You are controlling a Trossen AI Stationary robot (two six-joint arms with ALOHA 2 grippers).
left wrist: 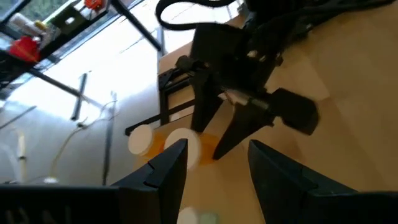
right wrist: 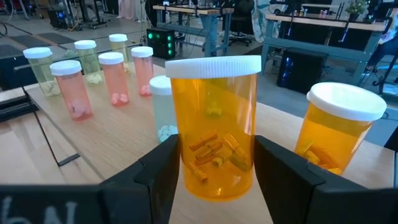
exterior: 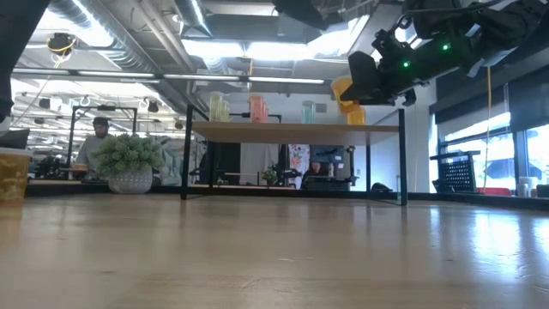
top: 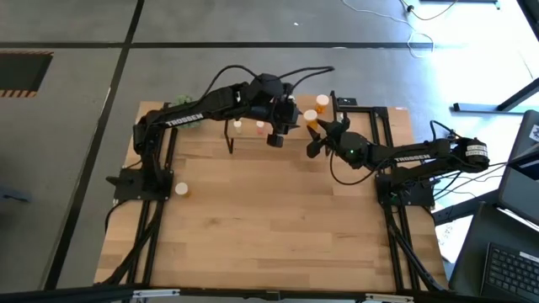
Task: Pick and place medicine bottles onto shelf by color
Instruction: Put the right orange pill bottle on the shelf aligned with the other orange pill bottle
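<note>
My right gripper [right wrist: 214, 152] is shut on a large orange bottle [right wrist: 214, 130] with a white cap, at the shelf's [exterior: 292, 130] right end. A second orange bottle [right wrist: 339, 134] stands on the board beside it. Pink bottles [right wrist: 115, 78], yellowish ones [right wrist: 40, 68] and a pale green one [right wrist: 163, 112] stand in rows farther along the board. My left gripper [left wrist: 217, 149] hovers open over the shelf [top: 276, 136], close to the right gripper, with nothing between its fingers. One more bottle [top: 180, 190] stands on the table at the left. My right gripper pinches the orange bottle's body [right wrist: 183, 162] between its two fingers, one on each side, below the white cap. The fingers come in about level from the table's right side. The bottle is upright just over the board [exterior: 352, 107]; whether its base touches the board I cannot tell.
A green plant ball in a pot [exterior: 129, 163] stands on the table left of the shelf. The shelf's thin black legs [exterior: 186, 154] reach down to the tabletop. The near half of the wooden table [top: 278, 227] holds nothing but the lone bottle.
</note>
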